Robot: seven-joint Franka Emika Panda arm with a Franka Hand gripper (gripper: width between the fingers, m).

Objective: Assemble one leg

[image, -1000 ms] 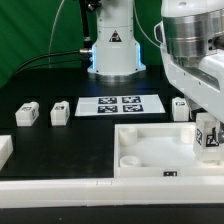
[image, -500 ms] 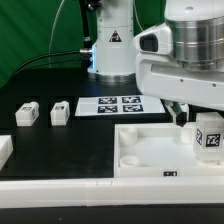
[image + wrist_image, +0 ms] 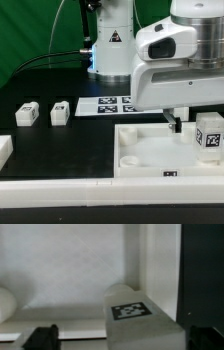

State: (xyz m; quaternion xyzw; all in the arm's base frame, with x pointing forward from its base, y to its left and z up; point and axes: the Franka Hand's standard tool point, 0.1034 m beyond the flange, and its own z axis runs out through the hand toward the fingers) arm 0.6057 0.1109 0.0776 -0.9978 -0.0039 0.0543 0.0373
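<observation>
One leg (image 3: pixel 210 136) upright inside white tray part (image 3: pixel 146 152), beside its wall | hand (image 3: pixel 125 339) released, fingers spread, not touching it

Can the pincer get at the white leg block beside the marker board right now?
Probably yes. The small white plastic leg block stands alone on the black table, apart from a second such block and the flat white marker board, nothing above it. The pincer is open.
</observation>
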